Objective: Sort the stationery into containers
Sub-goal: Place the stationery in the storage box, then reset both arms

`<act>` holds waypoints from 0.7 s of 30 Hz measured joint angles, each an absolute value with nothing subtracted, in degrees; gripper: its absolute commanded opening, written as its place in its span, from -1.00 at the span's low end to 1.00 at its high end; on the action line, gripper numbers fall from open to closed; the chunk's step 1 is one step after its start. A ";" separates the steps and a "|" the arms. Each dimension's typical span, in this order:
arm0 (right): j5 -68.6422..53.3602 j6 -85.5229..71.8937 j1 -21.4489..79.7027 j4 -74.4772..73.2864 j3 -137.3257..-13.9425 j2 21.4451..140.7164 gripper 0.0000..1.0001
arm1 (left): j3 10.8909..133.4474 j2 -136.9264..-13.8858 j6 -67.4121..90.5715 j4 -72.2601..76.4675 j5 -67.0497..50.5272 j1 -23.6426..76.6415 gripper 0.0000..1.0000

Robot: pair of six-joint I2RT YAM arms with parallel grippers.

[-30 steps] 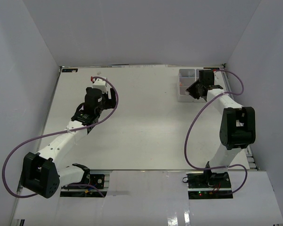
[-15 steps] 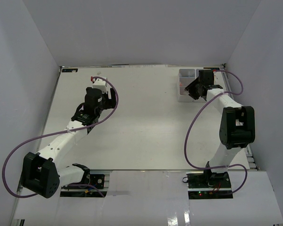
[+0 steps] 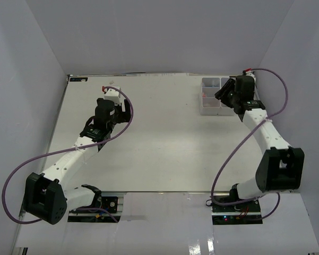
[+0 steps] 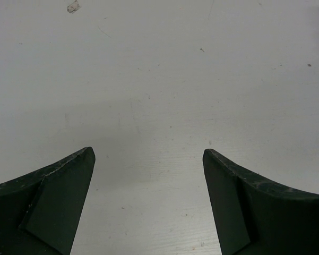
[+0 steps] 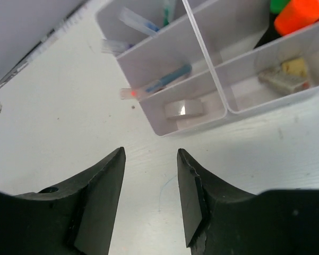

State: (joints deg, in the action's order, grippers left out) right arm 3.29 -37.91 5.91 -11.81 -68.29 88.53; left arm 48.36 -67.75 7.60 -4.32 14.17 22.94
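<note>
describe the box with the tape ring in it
White, slightly translucent plastic box, open-topped, with inner walls splitting it into three compartments. It sits flat at the far right of the table, seemingly touching a second box alongside. The nearest compartment holds a clear tape ring, the middle a blue pen, the farthest thin pens.

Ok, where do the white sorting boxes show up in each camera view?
Top camera: the white boxes sit at the far right of the table, partly hidden by the right claw.
Left wrist: not in view; only tabletop shows.
Right wrist: across the top, centre to right.
Shared landmark: the right claw, open, just short of the boxes.
</note>
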 measured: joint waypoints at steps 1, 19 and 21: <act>3.55 -35.55 5.82 -11.66 -67.59 85.60 0.02 | 48.36 -67.61 7.53 -4.32 14.17 22.94 0.88; 12.14 -9.93 6.17 -13.96 -54.41 27.51 0.81 | 49.60 -54.50 10.55 -11.38 13.26 22.94 0.96; 12.86 -8.69 7.55 -14.37 -53.28 23.97 0.80 | 50.19 -50.59 11.46 -13.61 12.56 22.94 0.96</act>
State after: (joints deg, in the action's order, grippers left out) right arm 12.86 -8.69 7.55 -14.37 -53.28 23.97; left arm 50.19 -50.59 11.46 -13.61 12.56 22.94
